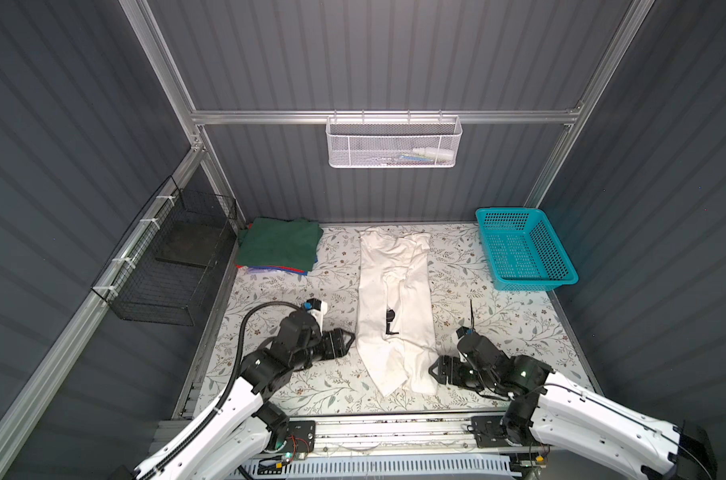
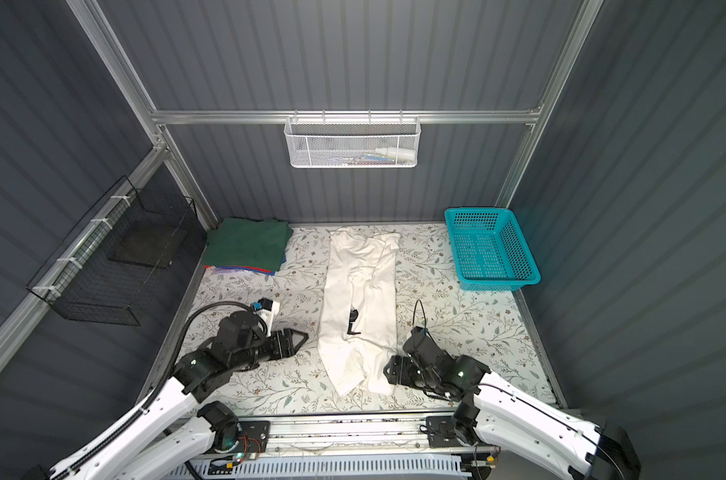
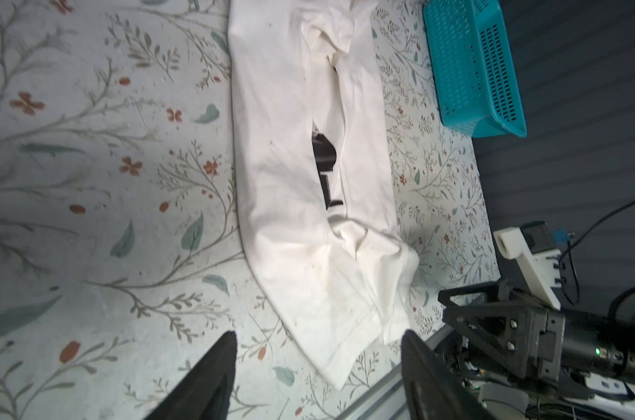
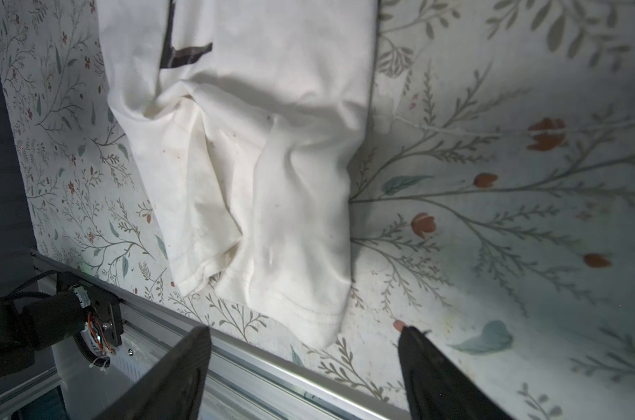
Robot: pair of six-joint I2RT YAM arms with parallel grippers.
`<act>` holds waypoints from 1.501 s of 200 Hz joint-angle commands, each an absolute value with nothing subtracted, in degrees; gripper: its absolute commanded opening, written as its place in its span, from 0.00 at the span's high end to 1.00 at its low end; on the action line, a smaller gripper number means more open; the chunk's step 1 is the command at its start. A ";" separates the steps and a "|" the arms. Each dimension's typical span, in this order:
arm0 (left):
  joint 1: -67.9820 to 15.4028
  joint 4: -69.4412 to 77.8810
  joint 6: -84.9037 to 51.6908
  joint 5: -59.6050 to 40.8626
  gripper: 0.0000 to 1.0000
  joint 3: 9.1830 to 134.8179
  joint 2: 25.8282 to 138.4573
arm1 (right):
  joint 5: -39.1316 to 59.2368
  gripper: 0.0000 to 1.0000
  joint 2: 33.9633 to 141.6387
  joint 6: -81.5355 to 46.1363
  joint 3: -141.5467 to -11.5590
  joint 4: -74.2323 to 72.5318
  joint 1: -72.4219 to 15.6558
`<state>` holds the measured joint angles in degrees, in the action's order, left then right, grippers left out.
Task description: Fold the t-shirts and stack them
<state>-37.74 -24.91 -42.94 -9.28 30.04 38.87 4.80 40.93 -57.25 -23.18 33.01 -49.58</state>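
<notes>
1. Fingers [image 3: 211, 378] of your left gripper [image 1: 350, 337] stand well apart with nothing between them. The right gripper [image 1: 433, 369] is spread just as wide and is also empty.
2. Both grippers hang above the table, one on each side of the white tee [image 1: 394, 291], just beside its edges near the hem end. That placement looks meant for pinching the two near corners together; neither tip touches cloth yet.
3. The white tee lies down the middle of the table [image 1: 498, 332] as a long narrow strip, with the sides folded in, the collar at the far end and the hem toward you. A dark print [image 1: 389, 322] shows in the gap between the flaps.
4. The hem is uneven. Its left flap tapers to a point and its right flap is bunched, so you probably need a deep bite there.
5. The hem ends near the front rail [image 1: 394, 420], which leaves little room on that side, so approach from the flanks.
6. The folded green tee [image 1: 278, 245] rests on the blue/red-edged tees [image 1: 269, 270] at the far left, and the teal basket [image 1: 523, 249] sits at the far right. Both are well apart from the strip, leaving room to carry the hem up to the collar.
</notes>
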 commanded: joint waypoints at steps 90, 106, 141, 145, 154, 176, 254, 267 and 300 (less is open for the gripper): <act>-58.82 -13.70 -55.60 -2.64 0.31 21.40 48.36 | 2.59 0.33 45.54 -68.16 -16.35 23.65 -57.96; -62.01 -9.25 -57.16 -0.77 0.33 21.01 51.81 | 2.67 0.37 47.19 -69.18 -15.56 19.70 -58.81; -67.54 -6.71 -59.15 3.51 0.39 22.14 58.31 | 1.53 0.45 50.99 -69.95 -16.59 19.38 -61.16; -67.94 -6.27 -59.54 3.75 0.40 22.10 59.04 | 1.43 0.47 51.25 -70.17 -16.61 19.27 -61.50; -68.88 -4.56 -60.23 3.87 0.42 22.07 60.78 | 1.17 0.52 51.42 -70.36 -16.63 19.08 -62.09; -70.74 -2.76 -60.98 4.92 0.44 22.67 65.16 | 0.01 0.56 50.92 -71.23 -16.27 18.75 -63.55; -71.81 -1.63 -62.11 8.67 0.62 23.26 71.03 | -1.39 0.73 47.51 -70.23 -16.06 18.48 -64.28; -71.81 -1.61 -62.38 9.52 0.84 23.53 71.11 | -2.19 0.80 46.51 -70.14 -16.26 18.78 -64.27; -71.81 -7.31 -62.90 11.84 1.00 25.12 67.49 | -3.51 1.00 43.13 -70.81 -16.21 19.98 -64.29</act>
